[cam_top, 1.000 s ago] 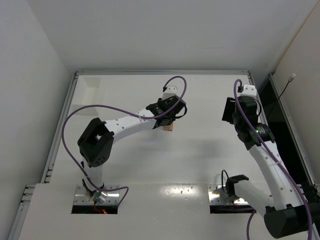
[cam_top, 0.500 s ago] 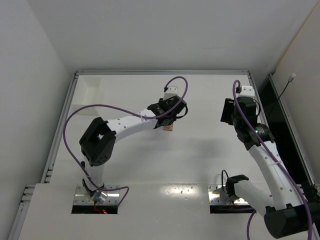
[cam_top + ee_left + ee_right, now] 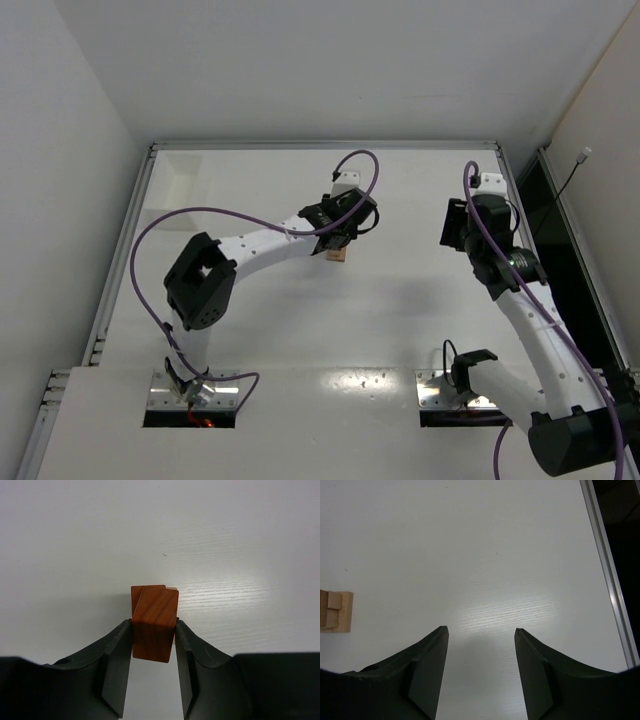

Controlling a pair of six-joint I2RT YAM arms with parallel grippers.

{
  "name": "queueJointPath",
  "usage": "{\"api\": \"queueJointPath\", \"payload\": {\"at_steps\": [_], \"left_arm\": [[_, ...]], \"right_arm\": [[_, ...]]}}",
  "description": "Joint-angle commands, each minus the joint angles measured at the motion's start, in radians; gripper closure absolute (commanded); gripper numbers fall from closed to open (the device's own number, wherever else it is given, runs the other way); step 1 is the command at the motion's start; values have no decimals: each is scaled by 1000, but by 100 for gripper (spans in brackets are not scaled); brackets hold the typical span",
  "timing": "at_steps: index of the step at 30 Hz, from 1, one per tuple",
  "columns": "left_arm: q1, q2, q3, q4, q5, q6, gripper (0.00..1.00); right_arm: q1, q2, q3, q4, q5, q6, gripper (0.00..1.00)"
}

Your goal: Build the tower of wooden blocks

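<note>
A small stack of wood blocks (image 3: pixel 339 256) stands mid-table, just under my left gripper (image 3: pixel 337 243). In the left wrist view the left gripper (image 3: pixel 153 630) is shut on a reddish-brown block (image 3: pixel 155 622), which is slightly tilted, with both fingers touching its sides. Another reddish-brown piece (image 3: pixel 142 591) shows just behind it. My right gripper (image 3: pixel 452 226) is off to the right of the stack. In its wrist view it (image 3: pixel 481 630) is open and empty above bare table. Pale tan blocks (image 3: pixel 336 611) show at that view's left edge.
A white shallow tray (image 3: pixel 180 185) lies at the back left corner. A metal rail (image 3: pixel 606 570) runs along the table's right edge, with a dark gap beyond it. White walls close in the left, back and right.
My left arm has shifted slightly to the right, with its gripper still over the stack. My right gripper has edged slightly to the left.
</note>
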Motion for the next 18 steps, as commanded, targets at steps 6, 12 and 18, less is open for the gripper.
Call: {"api": "queueJointPath", "payload": {"at_steps": [6,12,18], "left_arm": [[-9,18,36,24,-5,12,65],[-9,18,36,24,-24,12,65],[-9,18,36,24,-34,12,36]], "right_arm": [[-7,10,1,29,-19,21,48],[-7,10,1,38,-39,21,49],[-7,19,-9,38,-58,21,49]]}}
